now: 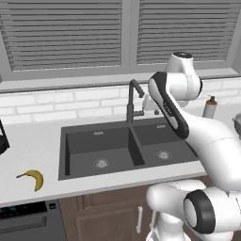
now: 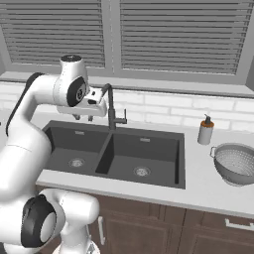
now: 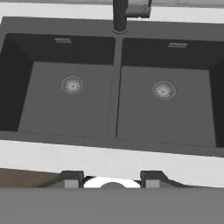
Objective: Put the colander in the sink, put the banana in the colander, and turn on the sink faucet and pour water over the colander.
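The dark double-basin sink (image 1: pixel 84 143) (image 2: pixel 154 151) (image 3: pixel 114 100) is set in the white counter, both basins bare. Its dark gooseneck faucet (image 1: pixel 131 102) (image 2: pixel 110 106) (image 3: pixel 119 15) rises behind the divider. The yellow banana (image 1: pixel 34 179) lies on the counter left of the sink. On the counter far right of the sink stands the silvery mesh colander (image 2: pixel 237 162) (image 1: pixel 237 121). My gripper (image 2: pixel 83 118) (image 3: pixel 111 179) hangs above the sink, just left of the faucet, pointing down. Its fingers stand apart with nothing between them.
A white soap dispenser (image 2: pixel 205 130) (image 1: pixel 210 107) stands at the back right of the sink, between it and the colander. A dark object (image 1: pixel 2 137) sits at the counter's far left. Tiled wall and shuttered windows close the back.
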